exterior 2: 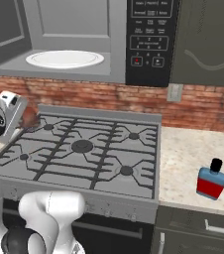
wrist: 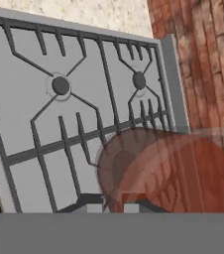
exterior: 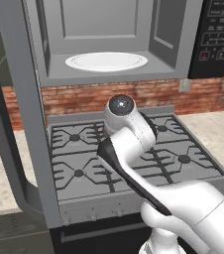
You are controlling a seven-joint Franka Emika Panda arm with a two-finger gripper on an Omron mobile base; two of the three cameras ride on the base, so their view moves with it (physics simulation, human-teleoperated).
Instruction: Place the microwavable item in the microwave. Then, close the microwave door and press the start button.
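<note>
None of the three steps is complete. The microwave (exterior: 109,44) stands open above the stove (exterior 2: 79,149), its white turntable (exterior 2: 64,59) bare and its door (exterior: 15,124) swung wide to the left.

The tumbler (wrist: 163,171) with brown contents sits close against the gripper (wrist: 113,206) in the hand view, its translucent body covering the space just ahead of the fingertips (wrist: 91,202), over the rear edge of the stove next to the brick wall (wrist: 203,64). From the right base view a brown smear at the hand (exterior 2: 28,118) agrees with this position, at the stove's back left corner. Judgement: the tumbler appears held and clear of the grate, but the jaws are mostly cut off by the frame edge, so I cannot tell whether they are clamped on it.

Outstanding: raise the tumbler to the cavity and set it on the turntable, withdraw, swing the door shut, then press start on the keypad (exterior 2: 148,39).

A blue-and-red bottle (exterior 2: 211,179) stands on the counter to the right, not involved.
</note>
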